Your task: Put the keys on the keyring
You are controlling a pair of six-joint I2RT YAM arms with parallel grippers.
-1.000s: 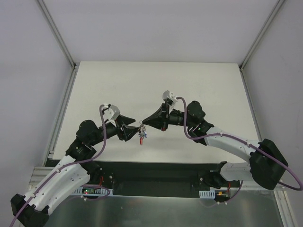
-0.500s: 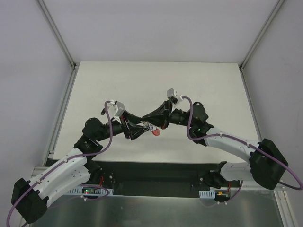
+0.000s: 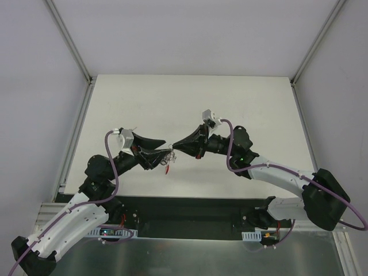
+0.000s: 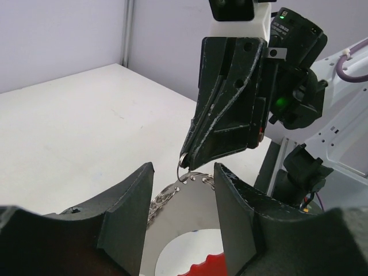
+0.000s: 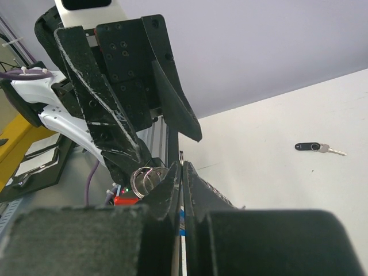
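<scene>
The keyring [image 3: 168, 155] hangs above the table between both gripper tips, a red piece [image 3: 167, 168] dangling under it. My left gripper [image 3: 160, 153] is closing around the keyring's flat silver plate [image 4: 192, 210], not yet gripping it; chain links [image 4: 162, 200] and a red part [image 4: 207, 269] show there. My right gripper [image 3: 175, 149] is shut on a small silver ring [image 4: 184, 158] at the plate's top edge. Two silver rings [image 5: 146, 177] show beside its fingertips [image 5: 172, 172]. A black key [image 5: 313, 148] lies alone on the table. I see a blue piece by my right fingertips.
White walls and metal corner rails [image 3: 69, 40] close in the white table [image 3: 190, 98] on three sides. The arm bases and a dark gap [image 3: 184, 210] lie along the near edge.
My left gripper has risen and turned, and the keyring bunch has shifted left. My right gripper has stayed nearly in place, still pinching the ring.
</scene>
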